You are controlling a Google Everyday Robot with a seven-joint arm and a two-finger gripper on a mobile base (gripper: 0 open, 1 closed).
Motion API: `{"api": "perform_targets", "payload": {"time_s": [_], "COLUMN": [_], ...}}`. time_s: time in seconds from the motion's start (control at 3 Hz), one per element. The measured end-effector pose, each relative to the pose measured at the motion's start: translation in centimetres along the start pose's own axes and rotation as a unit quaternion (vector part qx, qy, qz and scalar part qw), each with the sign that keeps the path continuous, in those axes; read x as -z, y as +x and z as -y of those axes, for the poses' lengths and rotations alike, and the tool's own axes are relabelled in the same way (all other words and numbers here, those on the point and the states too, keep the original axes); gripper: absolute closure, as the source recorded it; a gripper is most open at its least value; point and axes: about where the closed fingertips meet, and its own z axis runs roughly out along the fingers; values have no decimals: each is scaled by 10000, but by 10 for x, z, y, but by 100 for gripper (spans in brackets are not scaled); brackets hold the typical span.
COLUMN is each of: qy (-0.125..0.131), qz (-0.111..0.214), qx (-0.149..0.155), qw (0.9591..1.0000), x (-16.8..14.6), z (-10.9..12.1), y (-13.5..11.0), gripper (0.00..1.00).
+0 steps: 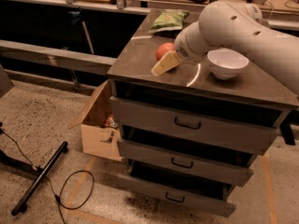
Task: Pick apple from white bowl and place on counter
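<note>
The red apple (pixel 164 50) rests on the grey-brown counter (pixel 140 62), left of the white bowl (pixel 227 62), which is empty. My gripper (pixel 159 61) is low over the counter at the apple. It is open, with its jaws on either side of the apple. One cream finger (pixel 164 65) lies along the apple's near side with its tip above the counter. The far finger is hidden behind the apple. My white arm reaches in from the right, above the bowl.
A green snack bag (pixel 169 20) lies at the back of the counter. The cabinet has three handled drawers (pixel 187 123). An open cardboard box (pixel 99 125) stands on the floor at its left. A black stand and cable (pixel 42 178) lie on the floor.
</note>
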Motion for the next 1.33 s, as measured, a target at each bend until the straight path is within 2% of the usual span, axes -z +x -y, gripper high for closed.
{"api": "perform_targets", "payload": {"time_s": [0.33, 0.67, 1.0, 1.33], "qy": [180, 153, 211, 206], "qz": [8, -5, -18, -12], "qx": [210, 259, 260, 253], "qw": [9996, 9995, 9994, 9995], "x": [16, 20, 39, 44], "z": [2, 1, 16, 22], "y": [2, 4, 12, 13], "gripper": [0, 0, 0, 0]}}
